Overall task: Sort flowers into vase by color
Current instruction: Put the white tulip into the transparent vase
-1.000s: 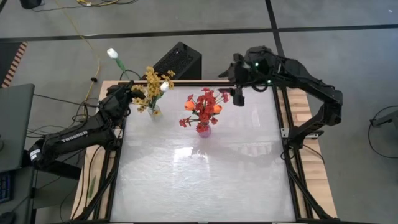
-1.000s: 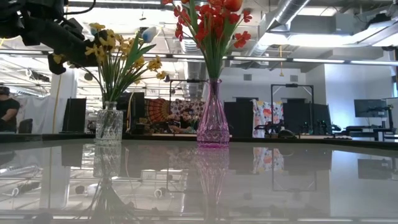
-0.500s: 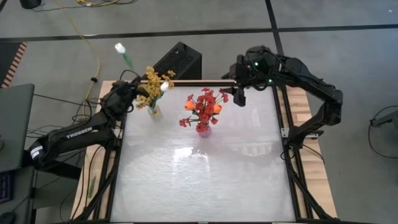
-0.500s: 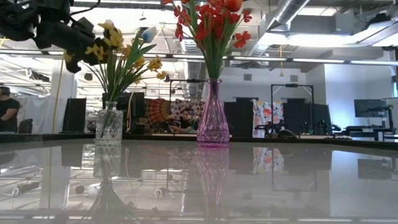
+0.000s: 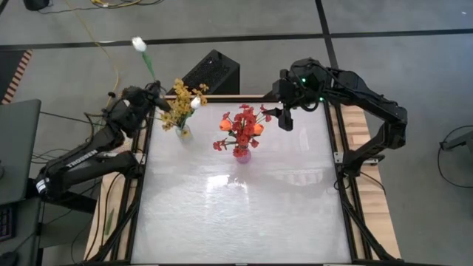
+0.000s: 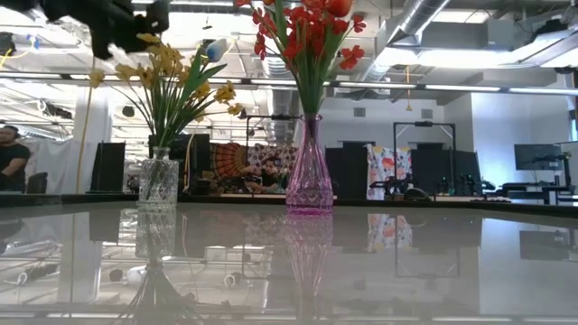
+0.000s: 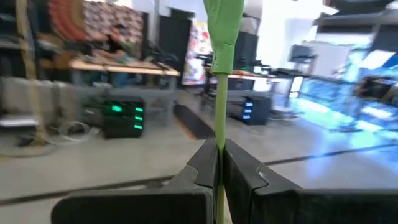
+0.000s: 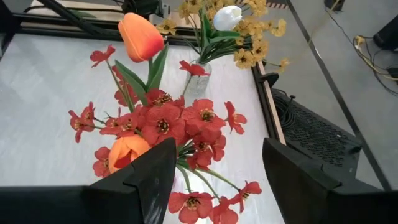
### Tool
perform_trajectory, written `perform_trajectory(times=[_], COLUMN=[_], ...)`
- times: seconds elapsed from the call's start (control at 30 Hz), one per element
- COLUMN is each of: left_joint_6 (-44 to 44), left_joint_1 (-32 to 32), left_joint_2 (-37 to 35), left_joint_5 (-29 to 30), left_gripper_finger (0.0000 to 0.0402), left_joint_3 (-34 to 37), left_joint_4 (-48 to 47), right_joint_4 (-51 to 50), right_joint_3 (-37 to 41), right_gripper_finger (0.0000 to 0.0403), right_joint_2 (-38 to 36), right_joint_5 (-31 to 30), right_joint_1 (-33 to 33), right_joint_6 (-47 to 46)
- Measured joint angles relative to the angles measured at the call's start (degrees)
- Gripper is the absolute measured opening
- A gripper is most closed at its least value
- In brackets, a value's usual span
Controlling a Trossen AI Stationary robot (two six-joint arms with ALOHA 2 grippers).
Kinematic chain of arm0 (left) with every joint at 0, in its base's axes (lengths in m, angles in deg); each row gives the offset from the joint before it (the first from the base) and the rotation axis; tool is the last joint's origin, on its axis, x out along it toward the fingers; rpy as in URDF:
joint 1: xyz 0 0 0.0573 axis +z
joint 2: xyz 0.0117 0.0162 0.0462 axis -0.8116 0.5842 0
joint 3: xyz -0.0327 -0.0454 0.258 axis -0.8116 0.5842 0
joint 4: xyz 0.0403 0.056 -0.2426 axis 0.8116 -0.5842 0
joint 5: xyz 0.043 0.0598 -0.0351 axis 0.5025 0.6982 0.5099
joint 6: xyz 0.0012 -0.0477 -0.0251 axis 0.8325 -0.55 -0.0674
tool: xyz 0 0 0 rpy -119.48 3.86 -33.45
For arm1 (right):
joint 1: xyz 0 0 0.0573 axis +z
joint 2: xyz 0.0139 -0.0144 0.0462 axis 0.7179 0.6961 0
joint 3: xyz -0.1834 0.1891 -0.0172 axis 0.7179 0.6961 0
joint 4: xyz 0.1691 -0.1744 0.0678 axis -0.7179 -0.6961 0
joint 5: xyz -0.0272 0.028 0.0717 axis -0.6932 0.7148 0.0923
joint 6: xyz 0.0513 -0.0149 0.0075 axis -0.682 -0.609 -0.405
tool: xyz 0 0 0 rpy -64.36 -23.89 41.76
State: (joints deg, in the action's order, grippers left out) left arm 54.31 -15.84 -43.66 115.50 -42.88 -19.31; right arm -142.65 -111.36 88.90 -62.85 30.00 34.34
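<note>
My left gripper (image 5: pixel 152 96), at the table's far left corner, is shut on the green stem of a white flower whose bud (image 5: pixel 138 44) shows beyond the far edge. Beside it a clear vase (image 6: pixel 158 181) holds yellow flowers (image 5: pixel 182 96) and another white bud (image 5: pixel 195 103). A pink vase (image 6: pixel 310 176) at the far middle holds red flowers (image 5: pixel 242 127) and orange blooms (image 8: pixel 140 36). My right gripper (image 5: pixel 284 118) hangs open, above and to the right of the red flowers, with nothing between its fingers. My left gripper pinches the white flower's green stem (image 7: pixel 219 149) between its two fingers (image 7: pixel 204 167). The fingers lie about level and across the stem. The stem rises from them to the bud, and the flower is clear of the table and both vases.
A black box (image 5: pixel 211 72) sits just beyond the table's far edge. The table's glossy white top (image 5: pixel 236 214) stretches from the vases to the near edge. A person (image 6: pixel 11 158) stands far off in the room behind.
My left gripper has risen and drawn slightly toward the far left corner, rolling at the wrist, with the white flower still in its hold. The bud has moved up and away from the yellow flowers.
</note>
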Motion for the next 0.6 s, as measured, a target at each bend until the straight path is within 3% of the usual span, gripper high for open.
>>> perform_trajectory(times=[0.13, 0.27, 0.6], left_joint_6=[4.5, 4.0, -5.4], left_joint_1=[0.0, -0.1, -5.1], left_joint_2=[0.3, 0.9, 5.8], left_joint_5=[3.8, 0.9, -37.1], left_gripper_finger=[0.0, 0.0, 0.0], left_joint_3=[-8.4, -16.3, -25.9], left_joint_4=[-8.1, -12.1, -10.3], right_joint_4=[0.0, 0.0, 0.3], right_joint_3=[0.0, 0.0, 0.0], right_gripper_finger=[0.0265, 0.0265, 0.0265], right_joint_2=[0.0, 0.0, 0.0], right_joint_5=[0.0, 0.0, 0.1], right_joint_1=[0.0, 0.1, 0.1], right_joint_6=[0.6, 1.2, 3.1])
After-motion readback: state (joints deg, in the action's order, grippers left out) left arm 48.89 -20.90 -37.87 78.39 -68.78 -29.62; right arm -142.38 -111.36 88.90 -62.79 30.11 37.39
